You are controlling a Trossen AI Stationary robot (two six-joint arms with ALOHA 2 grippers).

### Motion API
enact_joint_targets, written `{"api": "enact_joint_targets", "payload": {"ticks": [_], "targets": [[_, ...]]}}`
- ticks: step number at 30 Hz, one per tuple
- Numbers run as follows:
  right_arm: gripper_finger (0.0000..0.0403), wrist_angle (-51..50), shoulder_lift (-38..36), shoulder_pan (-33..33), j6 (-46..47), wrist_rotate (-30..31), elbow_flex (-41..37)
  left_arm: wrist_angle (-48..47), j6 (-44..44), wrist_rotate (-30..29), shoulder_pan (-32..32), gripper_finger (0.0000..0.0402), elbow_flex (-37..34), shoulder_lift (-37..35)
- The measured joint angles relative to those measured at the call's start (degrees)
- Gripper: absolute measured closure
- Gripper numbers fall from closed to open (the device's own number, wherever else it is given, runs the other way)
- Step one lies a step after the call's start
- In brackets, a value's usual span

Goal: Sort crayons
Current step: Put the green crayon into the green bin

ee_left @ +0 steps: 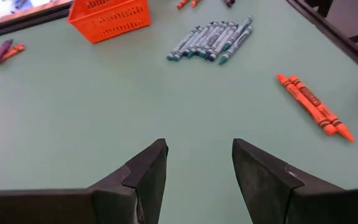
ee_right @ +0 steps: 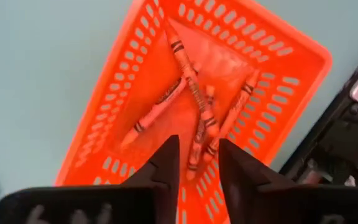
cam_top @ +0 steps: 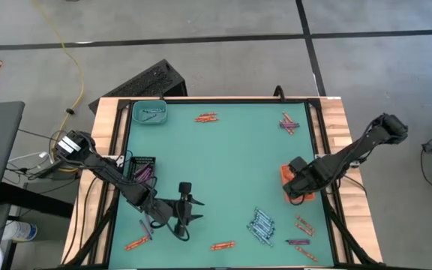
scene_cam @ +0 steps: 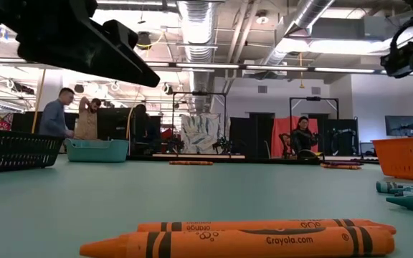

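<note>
My right gripper (cam_top: 297,187) (ee_right: 199,142) points down over the orange tray (cam_top: 285,174) (ee_right: 117,124) at the table's right edge. Its fingers stand apart with nothing between them. Several orange crayons (ee_right: 194,93) lie on the tray's floor below. My left gripper (cam_top: 199,209) (ee_left: 197,168) hangs open over bare mat near the front left, touching nothing. A pair of orange crayons (ee_left: 312,106) (scene_cam: 264,240) and a pile of blue-grey crayons (cam_top: 261,225) (ee_left: 213,40) lie on the mat beyond it.
A black tray (cam_top: 142,169) holding purple crayons stands at the left, and a teal tray (cam_top: 150,112) at the far left corner. Loose crayons lie at the far middle (cam_top: 206,118), far right (cam_top: 289,124), front left (cam_top: 137,242) and front right (cam_top: 302,240). A raised frame (cam_top: 317,150) edges the mat.
</note>
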Motion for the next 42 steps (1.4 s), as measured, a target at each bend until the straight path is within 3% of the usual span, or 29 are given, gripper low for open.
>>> {"api": "enact_joint_targets", "payload": {"ticks": [6, 13, 21, 30, 34, 42], "targets": [[0.0259, 0.2, -1.9, 0.27, -0.03, -0.38, 0.38, 0.01, -2.85, 0.11, -0.68, 0.023, 0.0, 0.0], [0.0259, 0.73, -2.12, 3.04, -2.76, 5.81, 4.91, 0.01, -4.9, 0.08, -0.98, 0.023, 0.0, 0.0], [0.0266, 14.97, -1.94, 5.65, -13.93, 9.6, 6.69, 0.01, -7.31, -0.09, -0.98, 0.023, 0.0, 0.0], [0.0266, 31.14, 5.56, 8.75, -25.33, 7.73, 6.71, -0.02, -7.26, -0.07, -0.98, 0.023, 0.0, 0.0], [0.0266, 33.73, 10.16, 9.49, -25.9, 4.34, 6.7, -0.02, -7.21, -0.07, -0.98, 0.023, 0.0, 0.0], [0.0266, 38.79, 17.28, 10.4, -26.0, 3.22, 6.69, 0.05, -6.34, -0.05, -0.96, 0.023, 0.0, 0.0]]}}
